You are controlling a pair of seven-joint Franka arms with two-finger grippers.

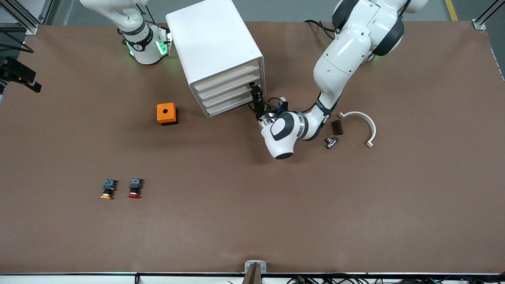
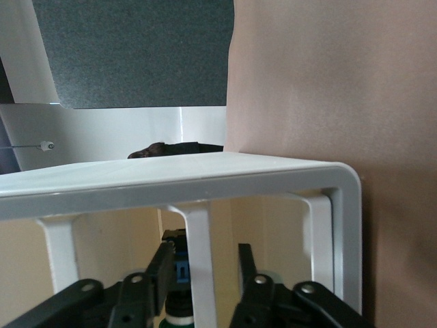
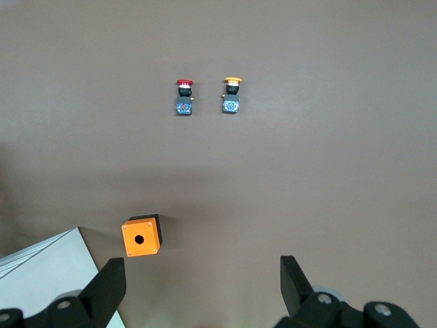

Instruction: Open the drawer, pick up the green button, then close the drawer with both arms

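The white four-drawer cabinet (image 1: 215, 43) stands toward the robots' side; all drawers look pushed in. My left gripper (image 1: 256, 94) is at the front of a lower drawer (image 1: 229, 96), at the cabinet's corner toward the left arm's end. In the left wrist view the left gripper (image 2: 203, 249) is open, its fingers (image 2: 161, 270) straddling the drawer's white edge (image 2: 198, 229) without clamping it. The green-capped button (image 2: 179, 270) shows beside one finger, partly hidden by that edge. My right gripper (image 1: 165, 43) (image 3: 203, 273) waits open and empty well away from the cabinet.
An orange box (image 1: 167, 113) (image 3: 141, 236) with a round hole sits near the cabinet. The yellow-capped button (image 1: 107, 190) (image 3: 232, 94) and the red-capped button (image 1: 134, 188) (image 3: 184, 96) lie nearer the front camera. A white curved piece (image 1: 365, 122), a dark block (image 1: 337, 127) and a metal fitting (image 1: 331, 142) lie by the left arm.
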